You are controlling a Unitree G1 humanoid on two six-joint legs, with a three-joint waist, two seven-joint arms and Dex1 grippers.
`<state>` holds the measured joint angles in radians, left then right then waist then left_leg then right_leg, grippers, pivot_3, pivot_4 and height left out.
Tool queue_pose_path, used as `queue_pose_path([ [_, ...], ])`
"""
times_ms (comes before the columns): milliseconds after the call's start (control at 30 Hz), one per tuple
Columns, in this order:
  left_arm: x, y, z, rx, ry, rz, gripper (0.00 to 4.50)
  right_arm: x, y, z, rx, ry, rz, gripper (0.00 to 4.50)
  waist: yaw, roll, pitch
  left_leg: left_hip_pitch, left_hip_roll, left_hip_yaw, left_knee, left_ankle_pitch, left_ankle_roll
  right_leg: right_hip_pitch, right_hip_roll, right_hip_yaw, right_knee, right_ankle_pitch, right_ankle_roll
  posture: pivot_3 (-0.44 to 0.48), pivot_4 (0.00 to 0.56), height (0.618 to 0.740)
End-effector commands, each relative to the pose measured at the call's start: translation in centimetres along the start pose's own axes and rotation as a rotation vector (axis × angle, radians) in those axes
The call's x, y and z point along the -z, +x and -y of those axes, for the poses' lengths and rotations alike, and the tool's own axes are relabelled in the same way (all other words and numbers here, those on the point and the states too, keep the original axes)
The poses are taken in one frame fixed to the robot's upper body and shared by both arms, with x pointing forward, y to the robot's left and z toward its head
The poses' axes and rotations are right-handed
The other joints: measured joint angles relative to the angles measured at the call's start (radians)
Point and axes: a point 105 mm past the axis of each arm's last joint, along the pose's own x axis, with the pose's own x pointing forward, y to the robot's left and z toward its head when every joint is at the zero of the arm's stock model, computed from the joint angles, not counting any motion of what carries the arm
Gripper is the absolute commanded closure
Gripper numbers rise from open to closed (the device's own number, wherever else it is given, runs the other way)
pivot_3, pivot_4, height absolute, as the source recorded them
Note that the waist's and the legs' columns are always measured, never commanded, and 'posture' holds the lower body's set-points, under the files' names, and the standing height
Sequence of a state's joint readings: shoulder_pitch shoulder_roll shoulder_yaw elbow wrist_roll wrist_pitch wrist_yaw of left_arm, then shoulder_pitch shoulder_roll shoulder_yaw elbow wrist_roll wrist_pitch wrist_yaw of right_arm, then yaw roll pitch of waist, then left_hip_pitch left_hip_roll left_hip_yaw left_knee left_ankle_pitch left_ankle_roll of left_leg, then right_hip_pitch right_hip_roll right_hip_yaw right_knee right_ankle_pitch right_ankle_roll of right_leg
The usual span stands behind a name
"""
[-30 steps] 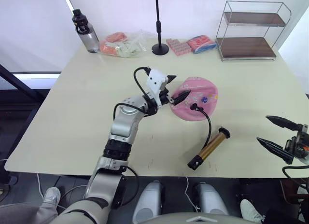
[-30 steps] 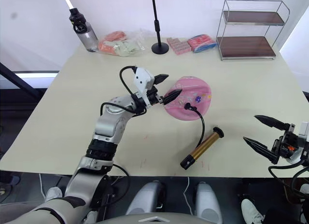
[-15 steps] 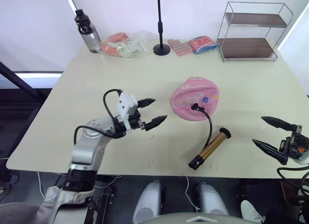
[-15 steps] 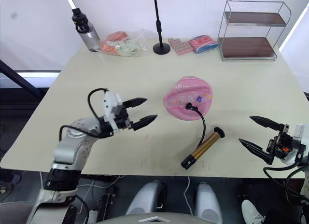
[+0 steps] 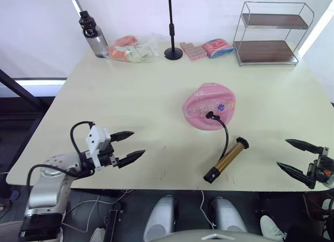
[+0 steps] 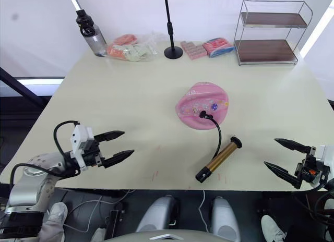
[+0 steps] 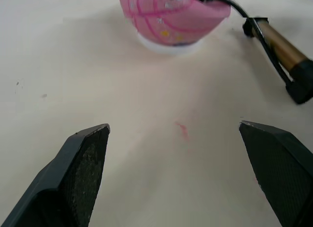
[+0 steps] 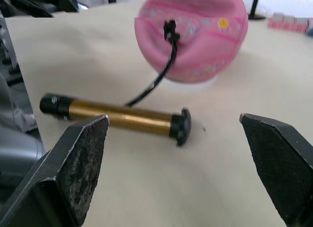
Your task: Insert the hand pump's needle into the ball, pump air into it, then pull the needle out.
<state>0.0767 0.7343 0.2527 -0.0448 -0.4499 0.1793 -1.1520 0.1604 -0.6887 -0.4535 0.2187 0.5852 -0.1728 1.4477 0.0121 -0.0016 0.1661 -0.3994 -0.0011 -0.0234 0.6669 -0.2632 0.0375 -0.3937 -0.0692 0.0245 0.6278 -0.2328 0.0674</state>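
- Since a second ago the left gripper (image 5: pixel 127 146) has drawn back from the ball (image 5: pixel 210 107) to the near left part of the table (image 5: pixel 120 96), and now hangs about a hand's width above the top, well apart from the ball.
- Its two black fingers (image 7: pixel 80 166) stand wide apart with nothing between them.
- The right gripper (image 5: pixel 297 157) has stayed off the table's near right edge, its fingers (image 8: pixel 78 158) also spread wide and holding nothing.
- The ball lies flattish and sunken on the table a little right of centre, unmoved.
- The pump's thin black hose (image 5: pixel 225 135) runs from a black fitting on the near side of the ball's top, curving down toward the near edge.
- The hand pump (image 5: pixel 226 159) lies on its side on the table, near of the ball and slightly to its right, its gold barrel slanting from near left to far right.
- Along the far edge stand a water bottle (image 5: pixel 92 34) at the left, a bag of packets (image 5: pixel 133 48), a black stand (image 5: pixel 172 28), more pink packets (image 5: pixel 207 48), and a wire shelf (image 5: pixel 270 33) at the right.
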Motion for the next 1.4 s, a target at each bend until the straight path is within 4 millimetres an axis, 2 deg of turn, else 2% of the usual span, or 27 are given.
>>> queue_pose_path([
  [33, -0.5, -1.0, -0.2, 0.001, 0.047, 0.003, 0.03, -0.9, -1.0, 0.6, 0.029, -0.061, -0.003, 0.00, 0.000, 0.000, 0.000, 0.000, 0.000, 0.000, 0.000, 0.000, 0.000, 0.000, 0.000, 0.000, 0.000, 0.000, 0.000, 0.000, 0.150, 0.740],
  [200, -0.5, -0.2, 0.7, 0.042, 0.068, -0.016, 0.03, -1.0, -1.3, 0.4, 0.018, -0.075, -0.010, 0.00, 0.001, 0.000, 0.000, 0.000, 0.001, 0.001, 0.000, 0.000, 0.000, 0.000, 0.000, 0.001, 0.000, 0.000, 0.000, 0.000, 0.150, 0.740],
  [433, -2.4, 3.1, 3.0, 0.177, 0.107, -0.023, 0.03, -1.8, -0.8, -1.1, -0.059, -0.052, 0.030, 0.00, 0.001, 0.000, 0.000, 0.000, 0.002, 0.001, 0.000, 0.000, 0.000, 0.000, -0.001, 0.001, 0.000, 0.000, 0.000, 0.000, 0.150, 0.740],
  [600, -4.0, 6.9, 4.8, 0.308, 0.138, -0.045, 0.03, -2.8, 0.4, -2.3, -0.160, -0.043, 0.037, 0.00, 0.002, 0.001, 0.000, 0.000, 0.002, 0.001, 0.001, 0.000, 0.000, 0.000, 0.002, 0.001, 0.001, 0.001, -0.001, 0.000, 0.150, 0.740],
  [700, -5.0, 9.8, 5.8, 0.390, 0.179, -0.032, 0.03, -3.3, 0.7, -2.1, -0.194, -0.043, 0.026, 0.00, 0.003, 0.001, 0.000, 0.001, 0.002, 0.002, 0.003, 0.000, 0.000, 0.001, 0.003, 0.002, 0.001, 0.001, 0.000, 0.000, 0.150, 0.740],
  [933, -6.9, 14.4, 7.3, 0.489, 0.211, -0.036, 0.03, -3.4, 0.7, -1.7, -0.211, -0.051, 0.019, 0.00, 0.001, 0.000, 0.000, 0.000, 0.002, 0.001, 0.002, 0.000, 0.000, 0.001, 0.007, 0.001, 0.001, 0.003, 0.004, 0.000, 0.150, 0.740],
  [1100, -7.2, 16.7, 9.4, 0.557, 0.219, -0.083, 0.03, -3.8, 0.6, -1.6, -0.214, -0.062, 0.025, 0.00, -0.001, 0.000, 0.000, 0.001, 0.002, 0.002, 0.003, 0.000, 0.000, 0.001, 0.008, 0.003, 0.001, 0.003, 0.004, 0.000, 0.150, 0.740],
  [1233, -7.4, 17.8, 10.6, 0.582, 0.214, -0.105, 0.03, -3.7, 0.4, -1.7, -0.216, -0.062, 0.020, 0.00, -0.001, 0.000, 0.000, 0.001, 0.002, 0.002, 0.003, 0.000, 0.000, 0.001, 0.008, 0.003, 0.002, 0.003, 0.004, 0.000, 0.150, 0.740],
  [1400, -6.3, 19.7, 13.0, 0.590, 0.192, -0.216, 0.03, -3.3, 0.2, -2.0, -0.217, -0.064, 0.010, 0.00, 0.000, 0.000, 0.000, 0.001, 0.000, 0.002, 0.004, 0.000, 0.000, 0.001, 0.008, 0.003, 0.004, 0.003, 0.004, 0.000, 0.150, 0.740],
])
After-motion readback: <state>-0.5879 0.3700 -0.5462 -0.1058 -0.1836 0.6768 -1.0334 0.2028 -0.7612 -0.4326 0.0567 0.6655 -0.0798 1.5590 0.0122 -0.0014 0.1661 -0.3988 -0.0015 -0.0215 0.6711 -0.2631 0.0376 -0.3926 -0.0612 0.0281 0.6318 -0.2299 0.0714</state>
